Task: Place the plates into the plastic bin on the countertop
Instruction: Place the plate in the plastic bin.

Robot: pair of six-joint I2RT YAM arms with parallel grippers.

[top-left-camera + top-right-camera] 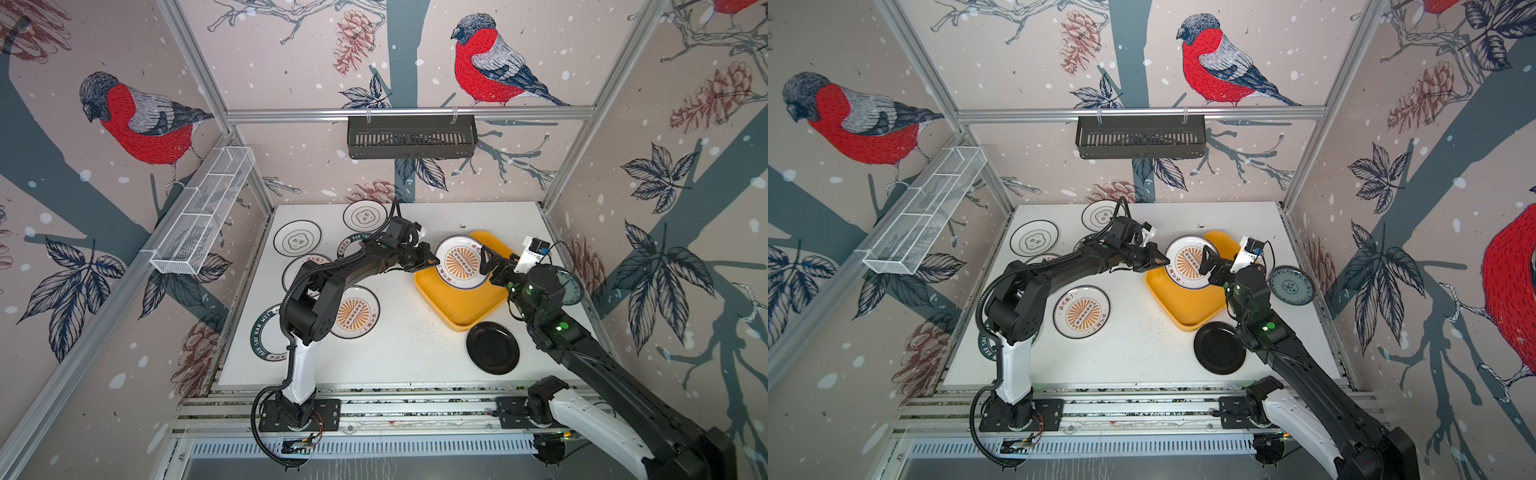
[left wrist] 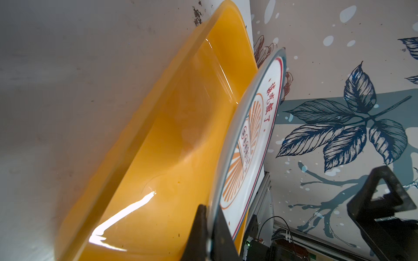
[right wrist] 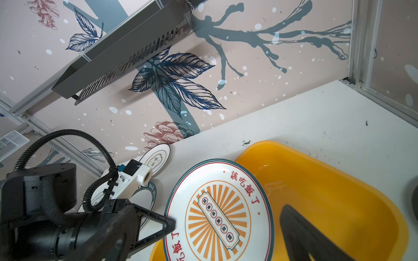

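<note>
Open countertop (image 1: 415, 345) between flat sunburst plate (image 1: 356, 314) and black plate (image 1: 492, 347); held plate (image 1: 461, 262) over yellow bin (image 1: 461, 309)

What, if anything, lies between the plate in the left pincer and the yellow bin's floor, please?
Nothing visible: the sunburst plate hangs over the yellow bin, whose floor shows bare; the open right pincer stands beside it.

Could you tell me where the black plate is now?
The black plate lies on the countertop's right side, by the yellow bin's near corner, in both top views.
</note>
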